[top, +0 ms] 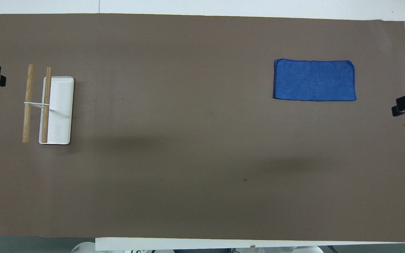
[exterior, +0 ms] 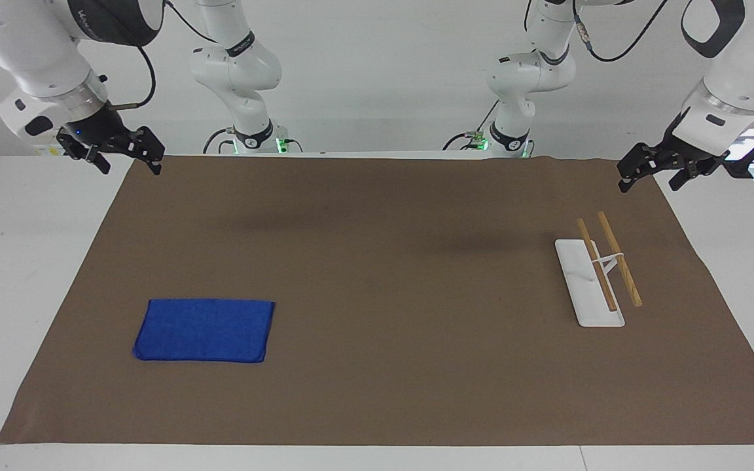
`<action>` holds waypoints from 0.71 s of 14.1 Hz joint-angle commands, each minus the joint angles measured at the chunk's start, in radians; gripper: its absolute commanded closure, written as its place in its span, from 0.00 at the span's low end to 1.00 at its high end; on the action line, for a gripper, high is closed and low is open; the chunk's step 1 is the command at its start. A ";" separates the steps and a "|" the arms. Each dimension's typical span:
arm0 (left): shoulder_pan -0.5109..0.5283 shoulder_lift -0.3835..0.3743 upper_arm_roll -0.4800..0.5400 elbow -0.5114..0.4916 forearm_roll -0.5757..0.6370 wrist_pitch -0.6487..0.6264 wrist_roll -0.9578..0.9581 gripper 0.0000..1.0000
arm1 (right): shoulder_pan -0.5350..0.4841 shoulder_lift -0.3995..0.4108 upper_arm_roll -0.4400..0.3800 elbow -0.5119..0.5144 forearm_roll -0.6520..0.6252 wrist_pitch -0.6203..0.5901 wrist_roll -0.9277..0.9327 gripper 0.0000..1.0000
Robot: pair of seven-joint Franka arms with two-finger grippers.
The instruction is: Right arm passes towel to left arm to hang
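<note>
Evidently set out for a start: found the small royal-blue rectangular terry towel lying flat on the brown paper-like mat, toward the right arm's end of the table, a little farther from the robots than the rack, touched by nothing. Judged that placing sensible: within the right arm's reach and well apart from the rack, hence the need for a handover.

Found the right arm's black two-finger gripper hanging over the mat's corner at its own end, claw spread apart, holding nothing. Found the left arm's black two-finger gripper likewise up over the mat's edge at the left arm's end, near the rack, claw apart and empty, idle.

Noted the white flat-based rack with two pale wooden bars held up on a thin white bracket; bars bare, nothing hung.

Saw no proper container anywhere; shallow white base carried only its own bracket. Judged the task not yet begun: pickup, handover and hanging all to come.
</note>
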 commanded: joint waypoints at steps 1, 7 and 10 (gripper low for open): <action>0.007 -0.034 0.000 -0.044 -0.011 0.021 0.006 0.00 | 0.019 -0.011 0.007 -0.097 -0.005 0.154 -0.013 0.00; 0.007 -0.034 0.001 -0.044 -0.011 0.021 0.006 0.00 | 0.079 0.191 0.009 -0.251 0.014 0.563 0.078 0.00; 0.007 -0.034 0.001 -0.044 -0.011 0.021 0.006 0.00 | 0.078 0.310 0.009 -0.284 0.043 0.693 0.073 0.00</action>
